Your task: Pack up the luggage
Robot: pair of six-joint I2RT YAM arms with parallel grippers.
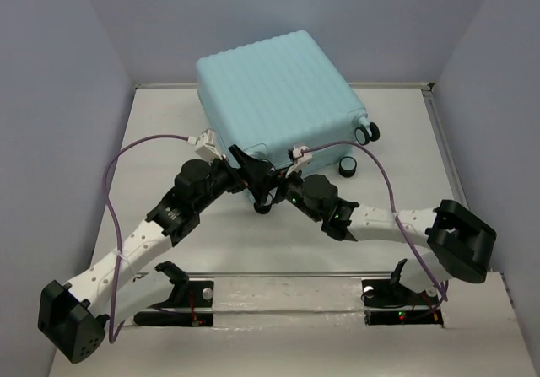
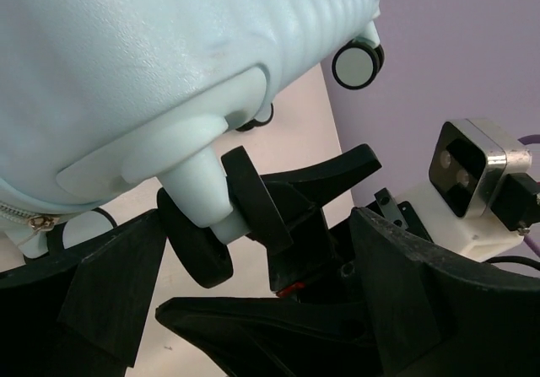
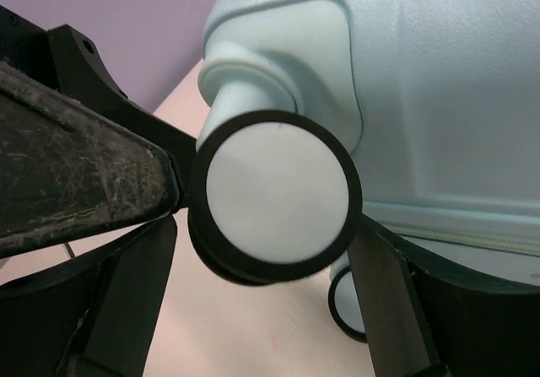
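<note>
Inside of large pale mint-blue ribbed hard-shell suitcase hidden: shell shut, contents not to be seen. Suitcase set at far middle of white surface, broad ribbed face up, near corner overlapped by both arms. Black-rimmed, white-hubbed spinner wheel at that corner caught between fingers of right claw, closed onto it from both sides. Left claw spread wide just beside same wheel, nothing held; its fingertips in sight in wrist view. Further black-and-white wheel seen at right corner.
</note>
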